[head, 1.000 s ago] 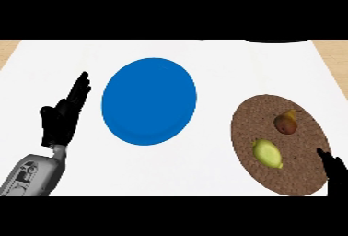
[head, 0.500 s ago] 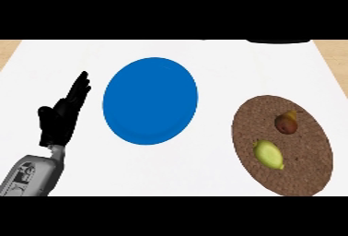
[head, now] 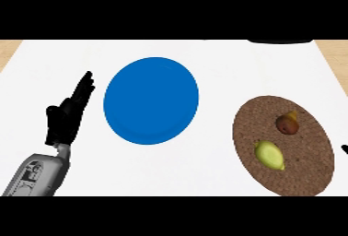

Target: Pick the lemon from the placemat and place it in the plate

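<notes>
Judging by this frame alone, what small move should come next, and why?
Probably bring the right hand in over the lemon. Only a dark sliver of that hand shows at the right edge, and the lemon lies untouched on the placemat, beside a brown fruit. The plate holds nothing. The left hand rests open, far from the lemon.

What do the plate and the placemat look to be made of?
The plate looks like glazed ceramic or plastic: uniform blue, smooth, faint rim shading. The placemat looks like cork or coarse woven fibre: mottled brown, grainy, matte. Neither can be settled from the look alone.
</notes>
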